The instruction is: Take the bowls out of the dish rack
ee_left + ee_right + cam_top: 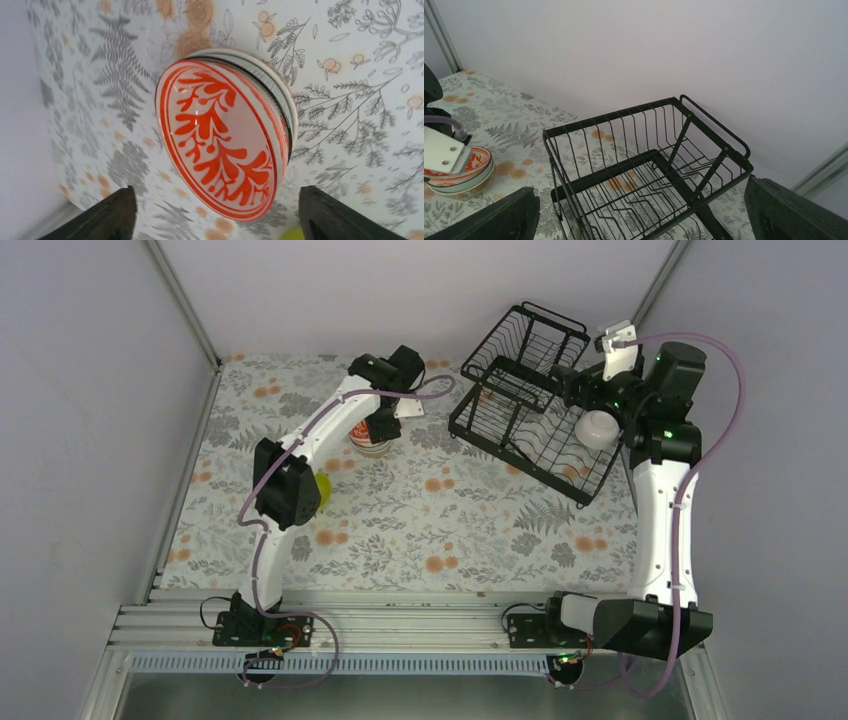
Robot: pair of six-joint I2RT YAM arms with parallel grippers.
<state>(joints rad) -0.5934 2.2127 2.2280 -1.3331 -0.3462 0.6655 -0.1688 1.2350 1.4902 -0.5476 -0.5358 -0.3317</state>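
The white bowl with red-orange pattern point(220, 145) sits on top of a stack of bowls point(372, 436) on the table left of the black wire dish rack point(470, 428). My left gripper point(216, 194) is open, its fingers apart on either side of that stack; it also shows in the top view point(380, 425). The lime-yellow bowl point(323, 488) lies on the table, partly hidden by the left arm. A plain white bowl point(598, 428) rests in the rack's lower tray. My right gripper point(592, 400) hovers over the rack, open and empty point(641, 187); the bare upper tier point(649, 157) lies ahead.
Grey walls close in the table at the back and both sides. The rack stands at the far right corner, close to the right wall. The right wrist view shows the stack point(459, 175) with a pale green and a tan bowl under the patterned one.
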